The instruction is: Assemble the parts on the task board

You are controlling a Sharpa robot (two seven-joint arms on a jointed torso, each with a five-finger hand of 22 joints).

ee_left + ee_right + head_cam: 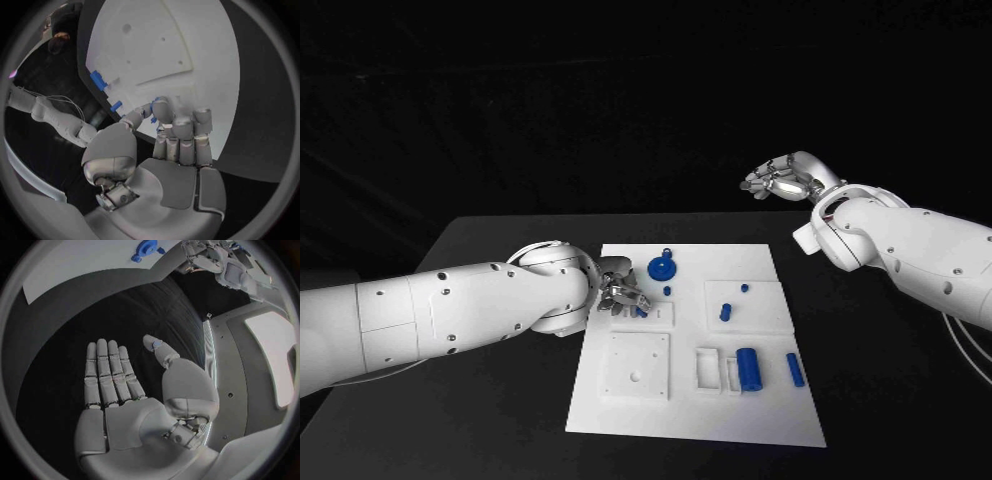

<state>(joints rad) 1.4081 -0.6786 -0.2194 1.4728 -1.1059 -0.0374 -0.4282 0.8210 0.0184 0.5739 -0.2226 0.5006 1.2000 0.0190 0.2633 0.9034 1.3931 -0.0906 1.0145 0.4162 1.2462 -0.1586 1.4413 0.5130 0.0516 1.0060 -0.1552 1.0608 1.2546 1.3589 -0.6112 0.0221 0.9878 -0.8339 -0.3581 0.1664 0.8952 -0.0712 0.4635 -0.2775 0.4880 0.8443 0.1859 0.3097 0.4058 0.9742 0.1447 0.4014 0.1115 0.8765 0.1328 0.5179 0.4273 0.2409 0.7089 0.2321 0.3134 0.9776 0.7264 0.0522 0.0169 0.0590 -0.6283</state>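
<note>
Head view shows the left robot hand (620,294) curled on a small blue part (156,103), right robot hand (128,390) spread, holding nothing.

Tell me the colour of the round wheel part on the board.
Blue; the wheel shows best in the head view, near the left hand.

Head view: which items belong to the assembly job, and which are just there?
Job:
- white rectangular task board
- blue round wheel-shaped part
- blue cylinder part
- slim blue rod part
- small blue peg part
- left hand, fingers at the board's left edge
- right hand, raised off the board, holding nothing

Just there:
- black table
</note>
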